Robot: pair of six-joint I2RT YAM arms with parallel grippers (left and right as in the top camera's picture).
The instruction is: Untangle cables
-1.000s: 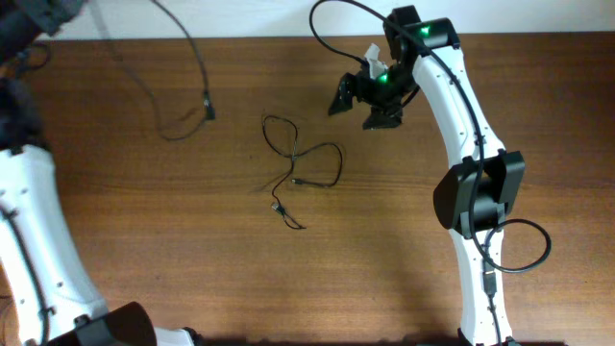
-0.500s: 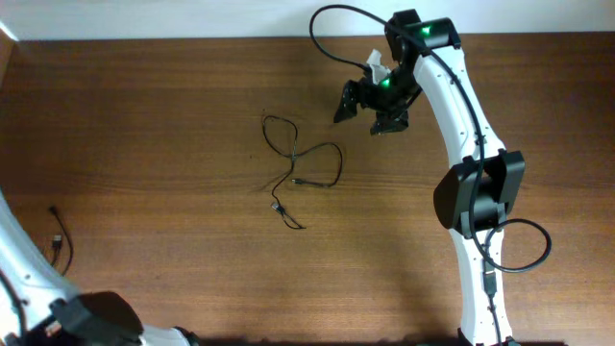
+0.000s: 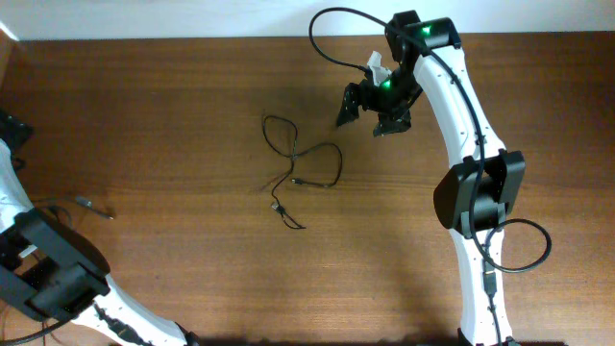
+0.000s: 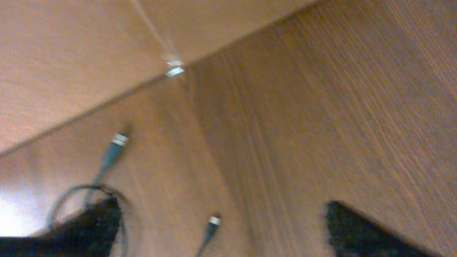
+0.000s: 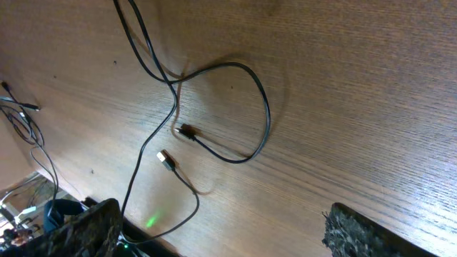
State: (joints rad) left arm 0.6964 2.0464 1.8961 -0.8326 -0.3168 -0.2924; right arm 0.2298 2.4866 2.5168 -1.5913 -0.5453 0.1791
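Near the left edge of the brown wooden bench [image 3: 192, 269], the left hand [image 4: 228, 239] is released, its fingers spread over the wood. A thin black plug-tipped cord [image 4: 118, 143] lies loose just beside it, and the arm could snag this and drag it off the edge. Mid-bench, the looped thin black cables [image 5: 173, 80] cross over themselves. Beyond them the right hand [image 3: 370, 111] hovers released, holding nothing. Pinching at the crossing would likely tighten the tangle.
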